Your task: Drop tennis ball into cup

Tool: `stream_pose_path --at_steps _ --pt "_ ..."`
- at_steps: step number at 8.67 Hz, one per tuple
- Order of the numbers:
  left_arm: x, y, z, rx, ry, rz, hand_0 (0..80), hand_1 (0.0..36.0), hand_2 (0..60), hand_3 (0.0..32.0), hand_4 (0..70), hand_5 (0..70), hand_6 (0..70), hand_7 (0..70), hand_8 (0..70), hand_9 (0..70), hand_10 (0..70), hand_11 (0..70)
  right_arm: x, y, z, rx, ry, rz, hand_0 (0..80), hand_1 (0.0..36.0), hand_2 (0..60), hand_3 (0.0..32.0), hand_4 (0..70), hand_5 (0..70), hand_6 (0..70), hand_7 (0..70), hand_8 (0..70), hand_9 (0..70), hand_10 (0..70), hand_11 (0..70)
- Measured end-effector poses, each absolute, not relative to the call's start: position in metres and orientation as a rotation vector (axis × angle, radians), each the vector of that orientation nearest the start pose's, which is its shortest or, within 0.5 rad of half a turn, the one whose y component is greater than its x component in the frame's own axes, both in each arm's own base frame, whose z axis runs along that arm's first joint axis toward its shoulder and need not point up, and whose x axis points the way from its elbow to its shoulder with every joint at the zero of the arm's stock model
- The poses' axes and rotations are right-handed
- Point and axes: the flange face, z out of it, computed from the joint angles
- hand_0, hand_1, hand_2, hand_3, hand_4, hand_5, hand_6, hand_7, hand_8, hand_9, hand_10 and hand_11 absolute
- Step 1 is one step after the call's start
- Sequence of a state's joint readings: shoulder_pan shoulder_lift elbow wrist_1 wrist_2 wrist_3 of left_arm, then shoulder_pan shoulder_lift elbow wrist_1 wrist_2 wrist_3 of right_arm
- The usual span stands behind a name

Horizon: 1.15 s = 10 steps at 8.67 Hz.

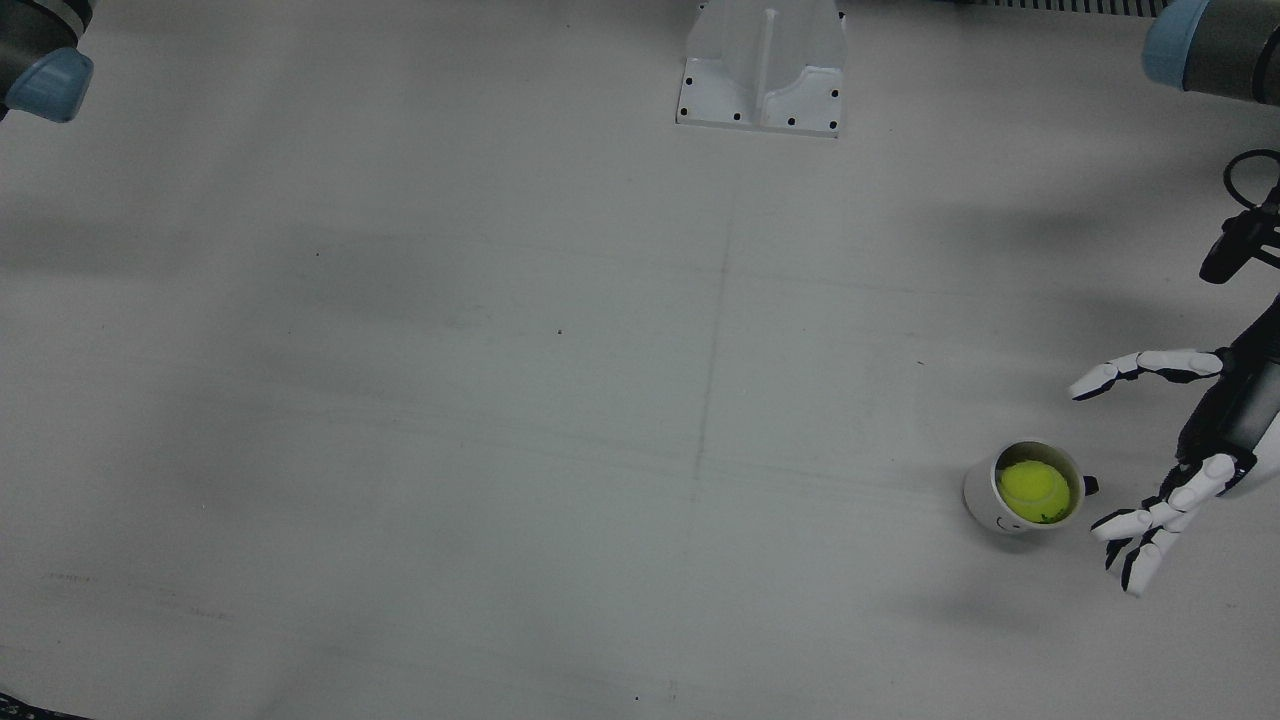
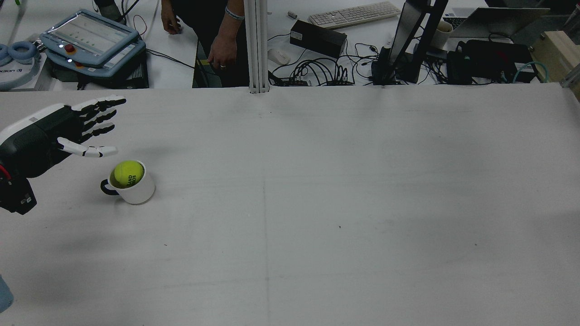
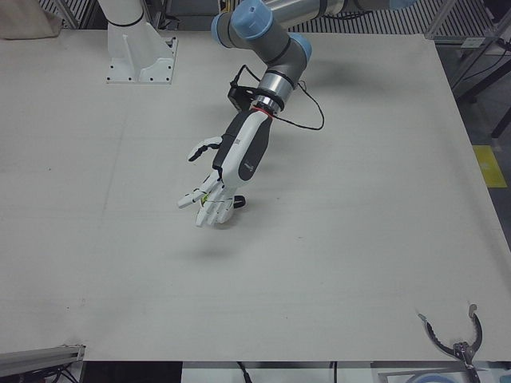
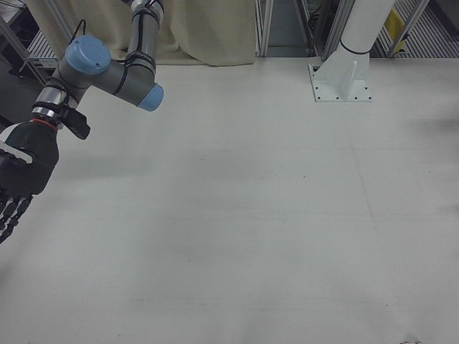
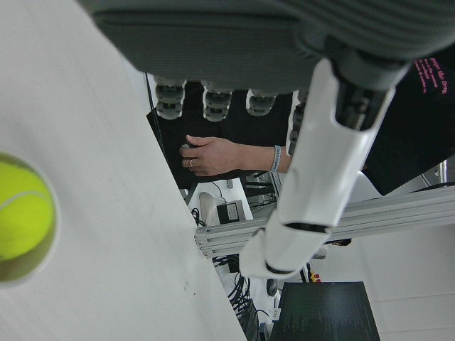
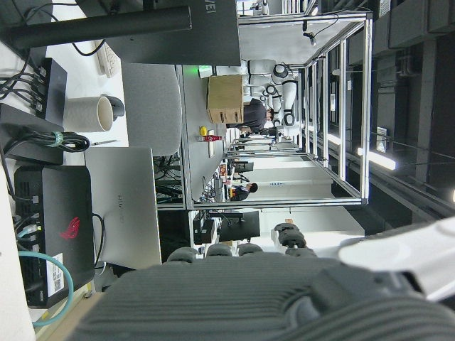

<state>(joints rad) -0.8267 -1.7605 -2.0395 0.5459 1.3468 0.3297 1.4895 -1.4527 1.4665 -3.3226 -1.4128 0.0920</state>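
1. Fingers [image 2: 97,108] of the left hand [image 2: 54,131]: white and black jointed segments, spread well apart and stretched out, holding nothing. The hand hangs above the desk [image 2: 317,181], just beside the cup and apart from it.
2. Left hand, front view [image 1: 1180,470]: thumb splayed away from the other fingers, the gap between them facing the cup.
3. Ball [image 2: 128,174]: round, felt-textured, yellow-green, with dark print on the side towards the rear camera. It sits inside the cup, its top no higher than the rim.
4. Cup [image 2: 136,190]: white, smooth, cylindrical mug standing upright, mouth up, long axis vertical. Its dark handle [image 2: 106,188] points towards the left hand. A small dark mark shows on its wall in the front view [image 1: 1003,522].
5. Right hand [image 4: 18,179]: dark palm with black fingers hanging downward at the edge of the right-front view, far from the cup. Whether those fingers are spread or closed cannot be told; nothing is seen in them.
6. Desk: flat, matt, pale grey sheet with a faint seam [image 1: 712,350] down its middle.
7. White pedestal base [image 1: 760,75]: bolted plate at the desk's far edge.
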Motion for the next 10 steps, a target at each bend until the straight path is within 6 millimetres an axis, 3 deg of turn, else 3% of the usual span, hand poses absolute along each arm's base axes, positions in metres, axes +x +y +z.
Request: stream_pose_path --at_steps 1,2,3,4,6,7,8,10 --pt "0.221 -0.471 0.425 -0.217 2.008 -1.647 80.0 36.0 60.0 0.0 14.1 13.5 4.4 0.0 1.0 2.2 4.5 11.1 0.106 -0.533 0.694 -0.013 1.962 -2.311 0.0 0.0 0.0 0.0 0.0 0.0 0.0 0.0 0.0 0.0 0.0 0.0" --pt "0.207 -0.471 0.414 -0.201 2.026 -1.652 68.8 36.0 53.9 0.0 6.7 10.4 2.1 0.0 0.0 0.0 2.0 6.8 0.106 -0.533 0.694 -0.013 1.962 -2.311 0.0 0.0 0.0 0.0 0.0 0.0 0.0 0.0 0.0 0.0 0.0 0.0" --pt "0.184 -0.474 0.396 -0.163 2.063 -1.656 55.8 33.7 41.3 0.0 0.3 7.4 0.1 0.0 0.0 0.0 0.0 0.8 0.106 -0.533 0.694 -0.013 1.962 -2.311 0.0 0.0 0.0 0.0 0.0 0.0 0.0 0.0 0.0 0.0 0.0 0.0" --pt "0.147 -0.485 0.373 -0.087 2.121 -1.657 47.0 23.8 37.9 0.0 0.0 4.0 0.0 0.0 0.0 0.0 0.0 0.0 0.106 -0.533 0.694 -0.013 1.962 -2.311 0.0 0.0 0.0 0.0 0.0 0.0 0.0 0.0 0.0 0.0 0.0 0.0" --pt "0.059 -0.505 0.344 0.133 2.200 -1.658 46.6 25.3 45.0 0.0 0.0 4.1 0.0 0.0 0.0 0.0 0.0 0.0 0.106 -0.533 0.694 -0.013 1.962 -2.311 0.0 0.0 0.0 0.0 0.0 0.0 0.0 0.0 0.0 0.0 0.0 0.0" --pt "0.029 -0.505 0.353 0.206 2.191 -1.688 47.7 27.4 46.9 0.0 0.0 4.7 0.0 0.0 0.0 0.0 0.0 0.0 0.106 -0.533 0.694 -0.013 1.962 -2.311 0.0 0.0 0.0 0.0 0.0 0.0 0.0 0.0 0.0 0.0 0.0 0.0" --pt "0.004 -0.499 0.377 0.260 2.161 -1.734 48.8 29.3 48.7 0.0 0.0 5.3 0.0 0.0 0.0 0.0 0.0 0.0 0.106 -0.533 0.694 -0.013 1.962 -2.311 0.0 0.0 0.0 0.0 0.0 0.0 0.0 0.0 0.0 0.0 0.0 0.0" --pt "-0.020 -0.487 0.407 0.306 2.128 -1.784 49.3 30.1 49.7 0.0 0.0 5.5 0.0 0.0 0.0 0.0 0.0 0.0 0.106 -0.533 0.694 -0.013 1.963 -2.310 0.0 0.0 0.0 0.0 0.0 0.0 0.0 0.0 0.0 0.0 0.0 0.0"
